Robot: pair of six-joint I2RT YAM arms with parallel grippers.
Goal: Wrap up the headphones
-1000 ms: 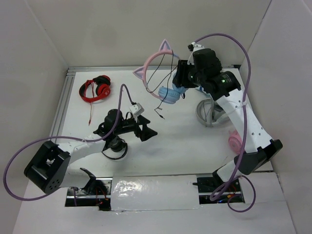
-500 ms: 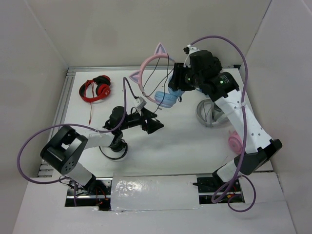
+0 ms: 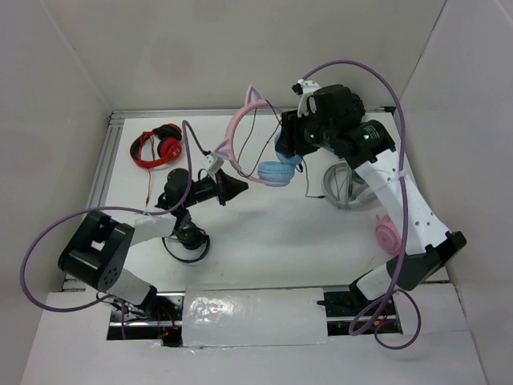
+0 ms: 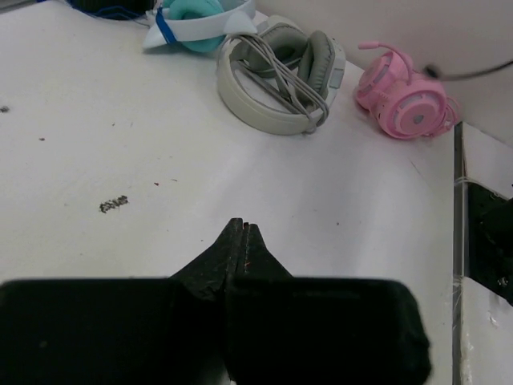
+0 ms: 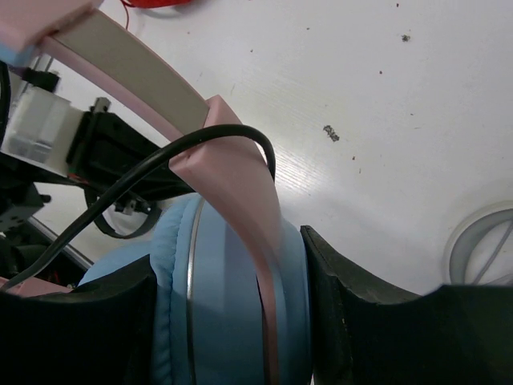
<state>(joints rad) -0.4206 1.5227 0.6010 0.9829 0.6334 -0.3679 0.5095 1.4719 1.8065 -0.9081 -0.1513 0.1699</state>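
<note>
Wrapping step: the headphones [image 3: 276,172] are held clear of the white table [image 4: 120,144], with one light blue ear cup pinched between the fingers of the right gripper [image 3: 288,149]. The pink cat-ear headband [image 3: 231,140] is swung toward the left arm.
Left gripper [image 4: 241,231]: the fingers are pressed fully together just beside the headband. Nothing can be made out between them, so a hold on the cable cannot be confirmed.
Black cable [image 5: 144,171]: it is looped loosely over the headband, with its tail hanging free.
Advice: the cup should be clamped steady while the slack is caught near the band and laid in close, even turns.
Bystanders: red-and-black headphones [image 3: 158,146], a grey pair [image 4: 276,88] and a pink pair [image 4: 405,92] are seen lying on the table, apart from the work.
</note>
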